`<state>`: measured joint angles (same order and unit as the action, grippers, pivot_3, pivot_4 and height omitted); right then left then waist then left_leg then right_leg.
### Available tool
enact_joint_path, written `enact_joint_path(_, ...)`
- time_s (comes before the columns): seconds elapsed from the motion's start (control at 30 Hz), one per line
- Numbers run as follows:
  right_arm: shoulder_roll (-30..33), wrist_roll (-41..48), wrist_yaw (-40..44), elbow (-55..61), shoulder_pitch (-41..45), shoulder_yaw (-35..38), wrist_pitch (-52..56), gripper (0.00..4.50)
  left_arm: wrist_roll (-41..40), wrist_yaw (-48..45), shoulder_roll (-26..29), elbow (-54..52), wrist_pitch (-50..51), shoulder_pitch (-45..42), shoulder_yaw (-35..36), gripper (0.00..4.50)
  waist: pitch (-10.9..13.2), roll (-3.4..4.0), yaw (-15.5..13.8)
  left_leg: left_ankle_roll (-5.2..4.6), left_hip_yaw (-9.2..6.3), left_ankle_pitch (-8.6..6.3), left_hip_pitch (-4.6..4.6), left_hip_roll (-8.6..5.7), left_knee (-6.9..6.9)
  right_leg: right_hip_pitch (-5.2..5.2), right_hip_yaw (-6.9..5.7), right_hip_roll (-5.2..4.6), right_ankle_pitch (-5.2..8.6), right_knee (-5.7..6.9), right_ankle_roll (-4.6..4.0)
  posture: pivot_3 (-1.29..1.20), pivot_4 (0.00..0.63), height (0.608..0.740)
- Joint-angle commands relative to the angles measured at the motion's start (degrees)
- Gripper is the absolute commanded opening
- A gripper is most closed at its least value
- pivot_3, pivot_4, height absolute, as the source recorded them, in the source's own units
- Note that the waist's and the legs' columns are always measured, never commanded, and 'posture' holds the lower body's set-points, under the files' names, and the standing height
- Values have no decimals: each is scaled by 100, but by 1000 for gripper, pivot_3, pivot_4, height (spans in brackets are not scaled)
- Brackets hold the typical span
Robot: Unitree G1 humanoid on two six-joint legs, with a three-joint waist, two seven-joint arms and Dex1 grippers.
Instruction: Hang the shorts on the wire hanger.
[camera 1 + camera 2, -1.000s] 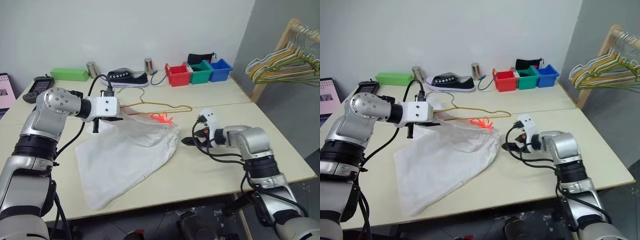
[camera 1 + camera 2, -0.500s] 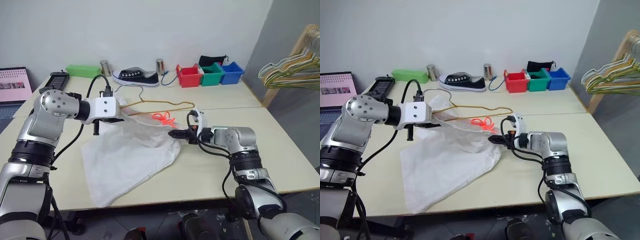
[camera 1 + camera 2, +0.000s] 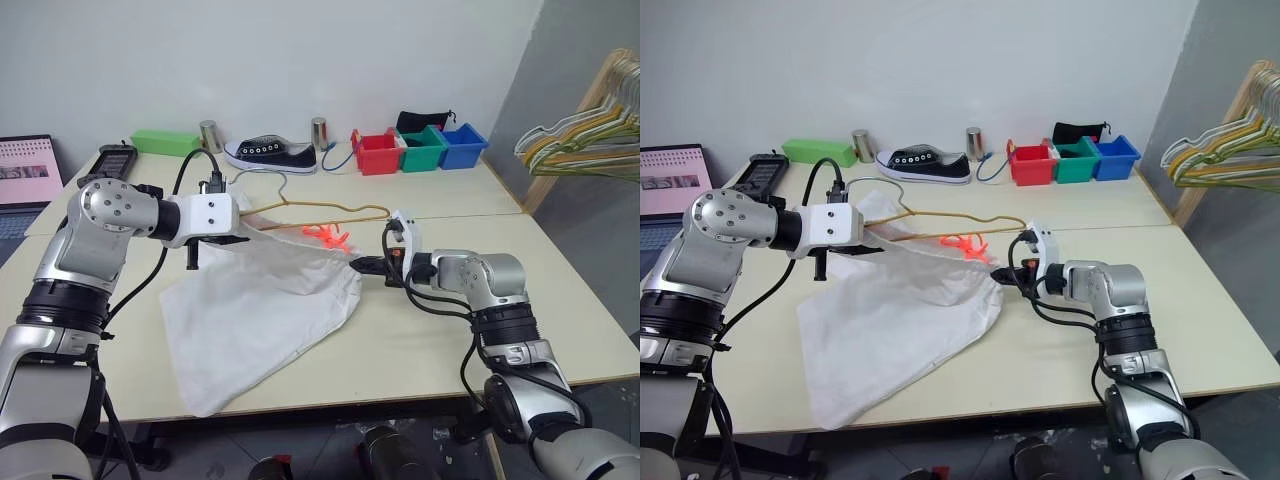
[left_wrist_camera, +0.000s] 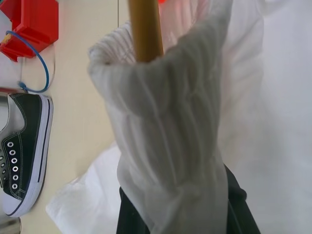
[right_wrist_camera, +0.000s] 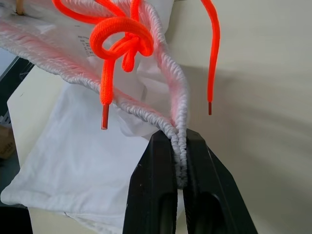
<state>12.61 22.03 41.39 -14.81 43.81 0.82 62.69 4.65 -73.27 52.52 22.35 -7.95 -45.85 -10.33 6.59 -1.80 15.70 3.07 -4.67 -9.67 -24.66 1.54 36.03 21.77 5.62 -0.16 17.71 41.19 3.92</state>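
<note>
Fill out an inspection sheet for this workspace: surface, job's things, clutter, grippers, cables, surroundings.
Surface: pale table, seam across the middle.
Job's things: white shorts partly lifted at the waistband, orange drawstring; gold wire hanger running into the waistband.
Clutter: black sneaker, two metal cans, green box, red, green and blue bins, black cloth bundle, laptop.
Grippers: left gripper shut on shorts; right gripper shut on the waistband's edge.
Cables: blue cable beside the red bin.
Surroundings: bunch of hangers on a wooden rack, grey wall.
</note>
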Motion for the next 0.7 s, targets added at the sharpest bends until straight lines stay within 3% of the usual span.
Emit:
enact_joint_path(0.03,263,34,152,492,4,-168,-334,45,-214,-189,105,-142,122,-139,173,82,0,0,2,0,0,0,0,0,-1,0,0,0,0,-1,0,-158,7,740)
enact_joint_path(0.23,882,-7,487,980,-128,-487,-545,45,-352,-652,406,-447,387,220,181,82,0,0,14,0,3,0,-1,1,-6,0,2,0,2,-8,1,-175,7,740)
enact_joint_path(0.7,1924,13,985,2019,162,-870,-681,45,286,-696,638,52,-310,275,-146,82,0,0,22,0,6,0,-1,3,-6,3,4,0,3,-11,0,-206,10,740)
